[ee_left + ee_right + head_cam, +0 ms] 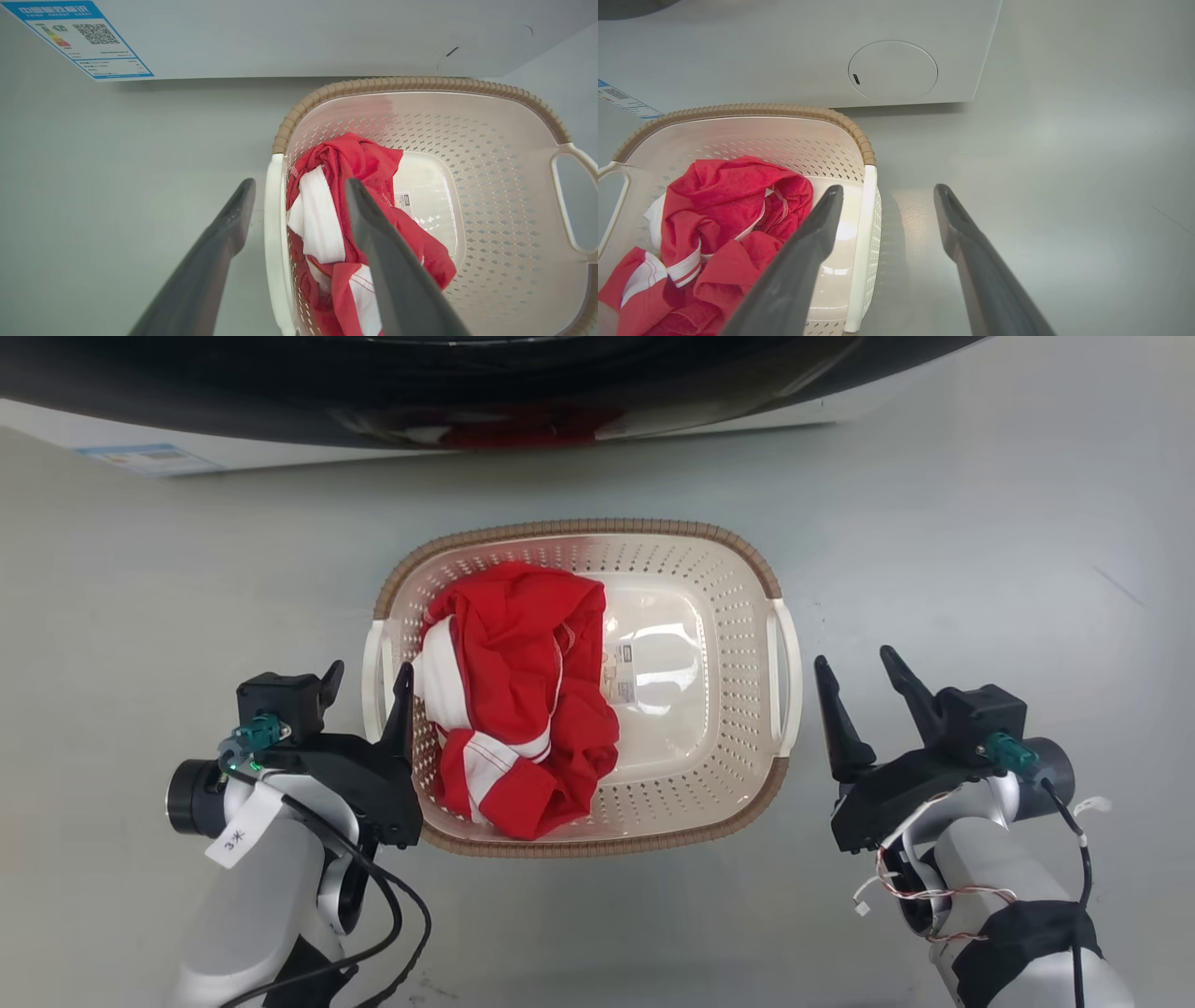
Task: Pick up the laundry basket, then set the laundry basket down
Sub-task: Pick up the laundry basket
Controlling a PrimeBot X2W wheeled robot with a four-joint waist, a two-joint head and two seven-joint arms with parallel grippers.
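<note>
We see the laundry basket (728, 616) standing upright on the grey floor (980, 569). A crumpled red and white garment (523, 709) lies in the basket's left half, and a small label (624, 672) shows on its bare bottom to the right of the cloth. Just beyond the basket's far rim is the washer (560, 383), with a blue-edged sticker (79, 37) on its front, off towards the basket's left.

The left gripper (369, 674) is at the basket's left handle (372, 681). Its fingers are apart, one outside the handle and one over the basket's inside. We cannot tell whether either touches the plastic.

The right gripper (853, 658) sits just beside the basket's right handle (789, 681), its fingers likewise spread and closed on nothing. From the head view both of them lie outside the basket.
</note>
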